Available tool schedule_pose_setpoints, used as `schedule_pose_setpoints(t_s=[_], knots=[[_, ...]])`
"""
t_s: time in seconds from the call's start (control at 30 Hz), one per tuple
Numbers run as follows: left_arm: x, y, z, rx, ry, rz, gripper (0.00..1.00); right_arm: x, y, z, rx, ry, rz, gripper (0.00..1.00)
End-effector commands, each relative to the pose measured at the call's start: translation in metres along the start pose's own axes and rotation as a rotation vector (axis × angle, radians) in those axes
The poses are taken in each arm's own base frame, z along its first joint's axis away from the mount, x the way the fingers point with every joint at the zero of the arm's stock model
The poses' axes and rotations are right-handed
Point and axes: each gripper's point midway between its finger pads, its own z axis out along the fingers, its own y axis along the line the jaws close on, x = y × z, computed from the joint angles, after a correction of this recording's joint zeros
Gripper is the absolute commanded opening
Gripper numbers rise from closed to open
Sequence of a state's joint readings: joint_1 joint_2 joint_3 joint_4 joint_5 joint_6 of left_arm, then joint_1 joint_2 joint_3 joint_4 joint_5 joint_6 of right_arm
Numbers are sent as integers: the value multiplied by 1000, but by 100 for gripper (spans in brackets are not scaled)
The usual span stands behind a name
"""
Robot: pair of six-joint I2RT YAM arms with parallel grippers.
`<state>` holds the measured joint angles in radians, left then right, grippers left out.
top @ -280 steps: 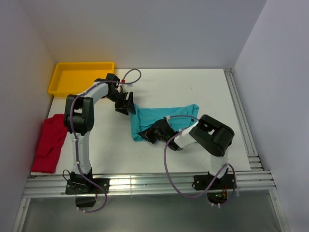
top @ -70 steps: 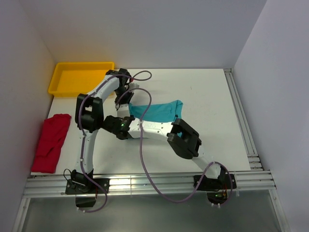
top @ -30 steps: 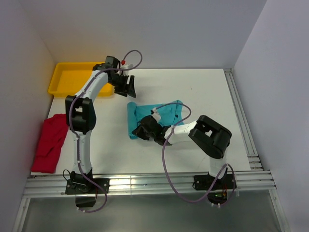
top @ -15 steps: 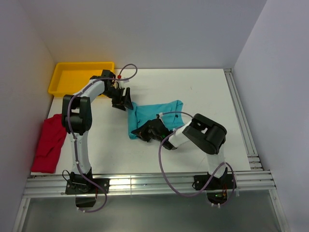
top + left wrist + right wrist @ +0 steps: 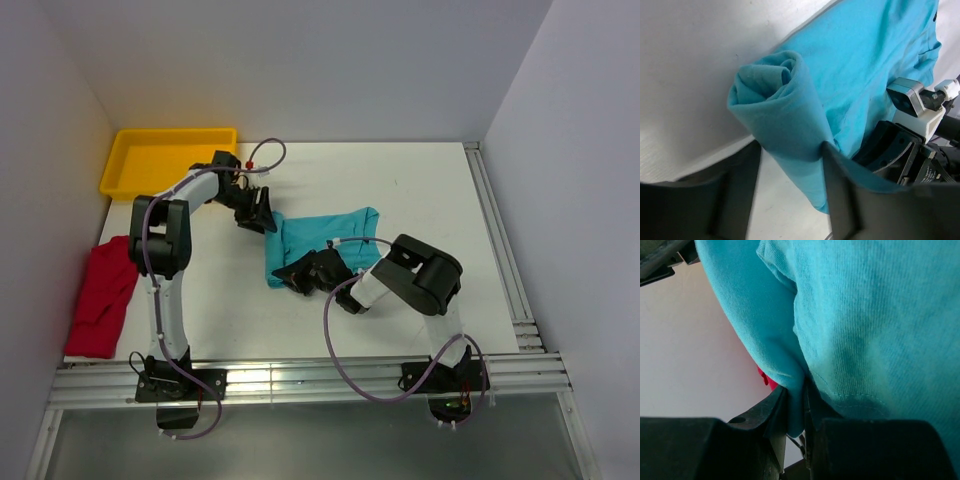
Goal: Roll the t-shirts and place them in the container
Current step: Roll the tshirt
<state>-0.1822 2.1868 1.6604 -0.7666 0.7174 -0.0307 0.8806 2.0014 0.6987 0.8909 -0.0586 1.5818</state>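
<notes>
Top external view: the teal t-shirt point(image 5: 330, 235) is seen lying at centre frame on the tabletop point(image 5: 430, 190), partly rolled, with the roll along its left edge and the flat remainder spread toward the right. The red t-shirt point(image 5: 100, 295) is noted crumpled at the left edge of the frame, untouched, below the yellow tray point(image 5: 170, 133) in the upper left. The left gripper point(image 5: 258, 212) is placed at the upper end of the roll and the right gripper point(image 5: 292, 275) at the lower end, presumably so that both ends are turned together and the roll is kept even. In the left wrist view the spiral end of the roll is seen lodged between the fingers point(image 5: 840, 192), which are still partly open and are closing on the cloth. In the right wrist view a thin fold of teal fabric is seen pinched between fingers drawn nearly together. Rolling is judged part done on the teal shirt and not yet started on the red.
</notes>
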Motion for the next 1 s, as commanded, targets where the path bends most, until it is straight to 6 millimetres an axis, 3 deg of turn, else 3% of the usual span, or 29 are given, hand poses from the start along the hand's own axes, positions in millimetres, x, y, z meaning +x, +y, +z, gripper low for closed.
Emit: schedule_pose_setpoints(t_s=[0.0, 0.17, 0.27, 0.3, 0.37, 0.53, 0.57, 0.6, 0.77, 0.87, 0.97], knots=[[-4, -3, 10, -8, 12, 14, 52, 3, -21, -2, 48, 23, 19, 4], [-3, 0, 15, -89, 47, 28, 28, 4, -19, -2, 50, 31, -1, 5], [-1, -2, 14, -145, 70, 48, 15, 2, -13, -2, 61, 27, -56, 14], [-2, -1, 10, -175, 75, 58, 10, 1, -12, -2, 95, 17, -80, 23], [-2, 0, 8, -210, 90, 64, 0, -3, -11, -4, 133, -1, -156, 30], [1, 5, -1, -323, 148, 147, 0, -17, 6, -18, 247, -101, -313, 49], [3, 8, -2, -344, 166, 157, 0, -20, -2, -23, 303, -111, -355, 52], [1, 9, -2, -352, 172, 165, 0, -21, 10, -23, 300, -124, -377, 53], [5, 15, -10, -419, 224, 189, 0, -32, 17, -30, 417, -225, -536, 53], [3, 13, -12, -440, 239, 205, 0, -32, 34, -29, 495, -272, -637, 53], [5, 12, -9, -452, 259, 215, 0, -33, 31, -33, 592, -335, -747, 54]])
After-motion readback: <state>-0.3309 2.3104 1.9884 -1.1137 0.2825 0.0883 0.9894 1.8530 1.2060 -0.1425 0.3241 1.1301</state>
